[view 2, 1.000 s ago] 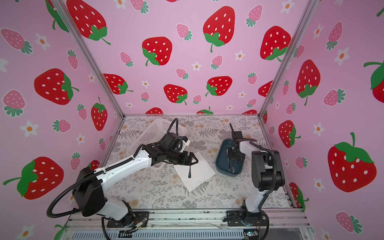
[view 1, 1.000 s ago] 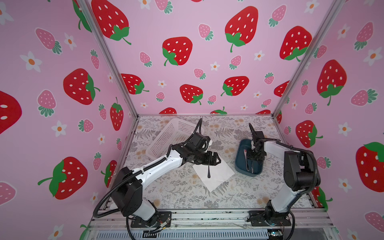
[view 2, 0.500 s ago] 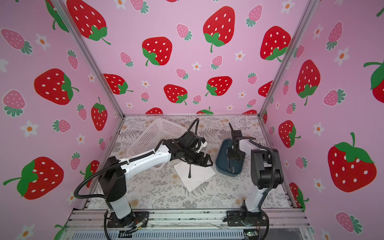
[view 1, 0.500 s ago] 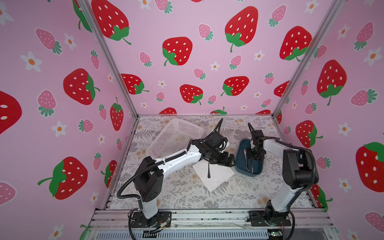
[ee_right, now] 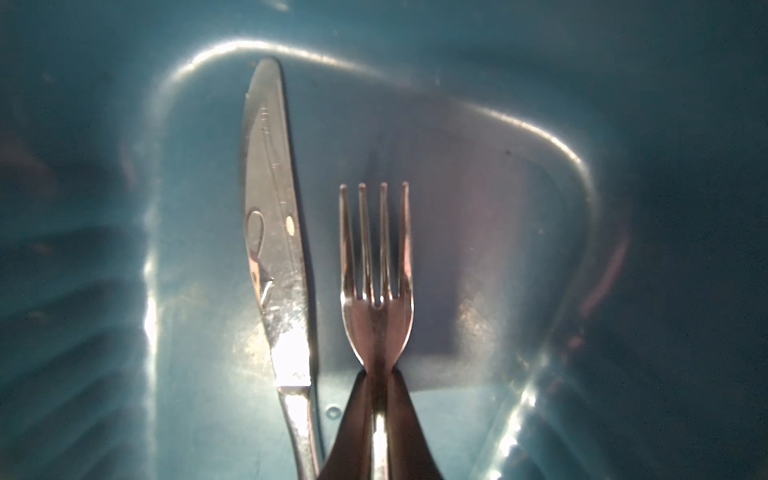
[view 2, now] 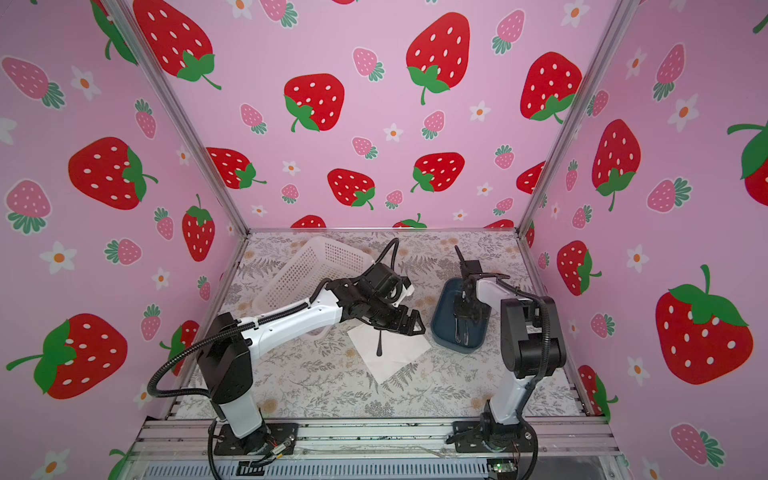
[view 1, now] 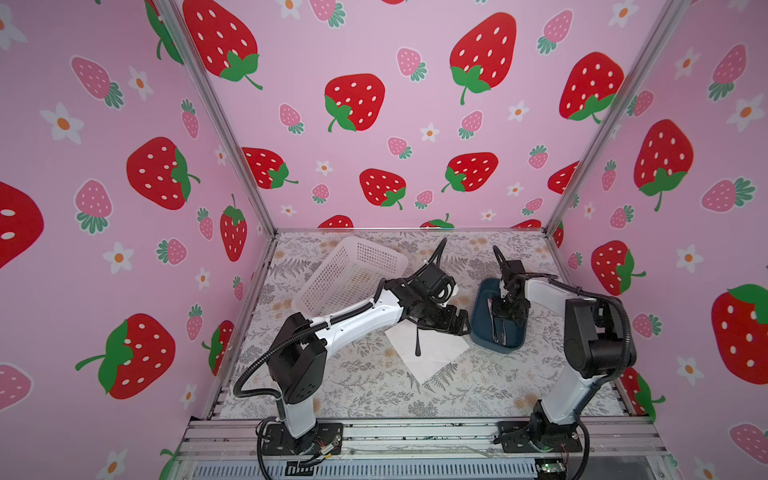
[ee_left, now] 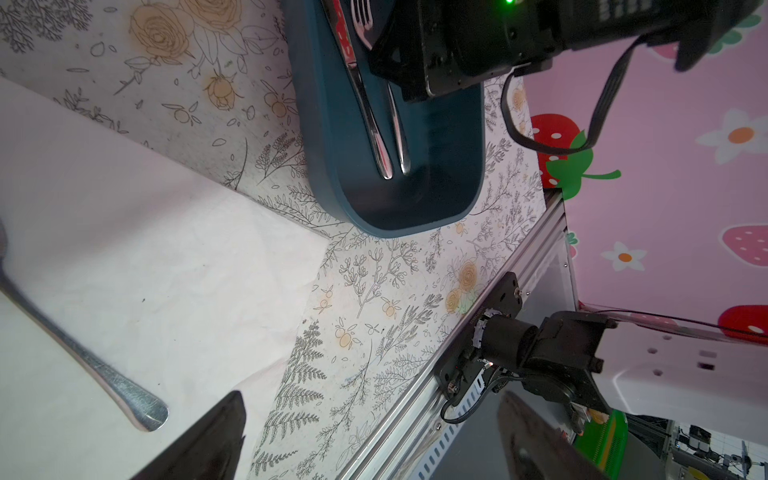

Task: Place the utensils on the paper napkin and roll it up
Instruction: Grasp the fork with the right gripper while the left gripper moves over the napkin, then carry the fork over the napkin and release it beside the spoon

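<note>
Right wrist view alone shows the right hand [ee_right: 376,374] clamped on the fork [ee_right: 376,316] (left hand [ee_left: 370,399] spread).

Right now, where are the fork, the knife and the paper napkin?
Shiny metal fork [ee_right: 376,320]: right wrist view, base of its prongs.
Shiny metal knife [ee_right: 276,257]: right wrist view, middle of the blade.
White square paper napkin [view 1: 441,352]: a top view, bare part.
</note>
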`<action>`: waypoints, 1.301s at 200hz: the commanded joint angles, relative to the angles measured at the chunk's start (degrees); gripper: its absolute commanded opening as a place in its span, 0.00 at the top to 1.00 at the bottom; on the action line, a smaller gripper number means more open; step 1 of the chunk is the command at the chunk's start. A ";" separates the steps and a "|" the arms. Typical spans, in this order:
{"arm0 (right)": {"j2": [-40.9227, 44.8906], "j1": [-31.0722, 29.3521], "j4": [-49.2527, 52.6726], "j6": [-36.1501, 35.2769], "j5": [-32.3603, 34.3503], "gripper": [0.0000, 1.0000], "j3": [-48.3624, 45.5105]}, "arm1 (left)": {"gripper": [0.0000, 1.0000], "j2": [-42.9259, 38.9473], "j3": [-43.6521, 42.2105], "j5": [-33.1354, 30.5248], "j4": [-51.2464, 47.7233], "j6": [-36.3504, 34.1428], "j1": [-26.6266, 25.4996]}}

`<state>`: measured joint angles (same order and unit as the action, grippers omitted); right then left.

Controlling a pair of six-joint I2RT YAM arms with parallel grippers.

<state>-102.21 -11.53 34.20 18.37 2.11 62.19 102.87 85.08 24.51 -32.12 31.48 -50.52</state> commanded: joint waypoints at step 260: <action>-1.63 -33.12 -4.80 25.29 -6.70 0.98 8.09 | 0.05 -29.18 -24.76 -23.11 4.44 7.90 6.25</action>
<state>-100.90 -42.94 31.66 38.96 -3.75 69.10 75.59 61.95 4.23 -28.69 38.00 -45.12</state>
